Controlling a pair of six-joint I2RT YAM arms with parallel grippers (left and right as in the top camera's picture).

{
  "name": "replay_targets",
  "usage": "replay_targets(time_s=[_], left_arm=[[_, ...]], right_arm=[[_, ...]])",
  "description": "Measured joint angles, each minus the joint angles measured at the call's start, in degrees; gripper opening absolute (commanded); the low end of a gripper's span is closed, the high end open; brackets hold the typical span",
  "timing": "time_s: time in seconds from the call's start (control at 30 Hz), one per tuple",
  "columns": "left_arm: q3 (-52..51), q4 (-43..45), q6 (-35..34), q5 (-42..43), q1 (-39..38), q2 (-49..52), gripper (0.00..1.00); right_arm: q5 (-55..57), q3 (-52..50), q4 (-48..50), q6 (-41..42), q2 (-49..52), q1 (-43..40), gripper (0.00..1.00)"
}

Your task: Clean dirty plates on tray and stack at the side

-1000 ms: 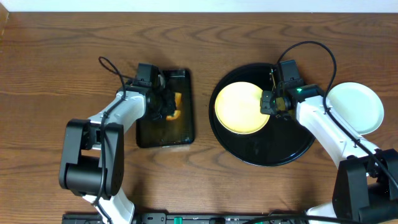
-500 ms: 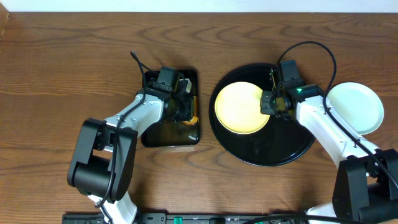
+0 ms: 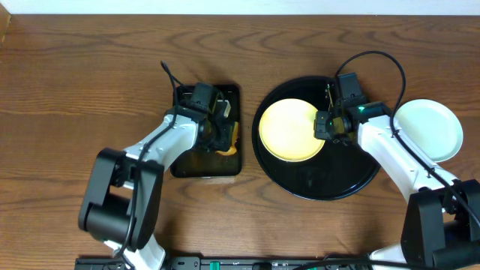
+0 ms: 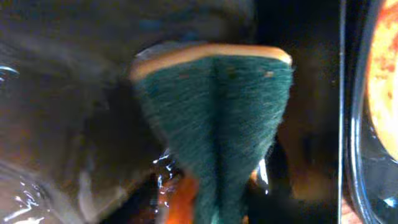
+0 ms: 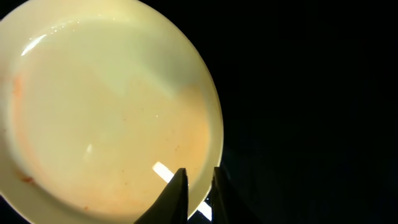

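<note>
Rectangular tray [image 3: 202, 163], sponge [image 4: 214, 124] nearer round tray [image 3: 322, 184]

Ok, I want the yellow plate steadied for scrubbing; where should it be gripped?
The thin rim of the yellow plate, from the right: it lies flat in the round tray, so only the rim offers a bite. The right end effector sits there.

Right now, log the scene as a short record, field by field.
left hand: opening at the sponge, over the rectangular tray
right hand: at the rim of the yellow plate
yellow plate: on the round tray, faint orange smears
pale plate: on the table, right of the round tray
</note>
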Motion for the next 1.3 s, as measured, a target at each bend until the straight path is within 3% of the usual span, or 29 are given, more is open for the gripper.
replay_targets(time_s=[0.13,0.4,0.63,0.97,1.0,1.1,1.3], left_arm=[[0.0,-1.9,-0.4,-4.4,0.0,-4.7,0.77],[0.0,-4.2,-2.8,-9.1,0.0,-8.4,0.79],[0.0,-6.3,-10.3,-17.1,0.0,-8.4,0.79],[0.0,-6.5,-12.8,-19.3,0.0,-8.4,0.79],[0.0,-6.5,-12.9,-19.3,0.0,-8.4,0.79],[0.0,-6.5,-12.9,-19.3,0.0,-8.4,0.79],[0.0,-6.5,-13.0,-19.3,0.0,-8.4,0.79]], right_arm=[[-3.8,0.0,0.0,0.0,0.0,-2.7,0.16],[-13.9,-0.9,0.0,-2.0,0.9,-9.9,0.22],[-20.5,-2.1,0.4,-5.2,2.3,-10.3,0.23],[-22.8,-2.2,5.3,-5.8,10.8,-10.4,0.23],[-23.0,-2.1,5.6,-5.8,10.8,-10.4,0.22],[-23.3,-2.1,6.0,-6.1,11.3,-10.4,0.01],[-23.6,-2.1,7.1,-5.4,11.7,-10.4,0.01]])
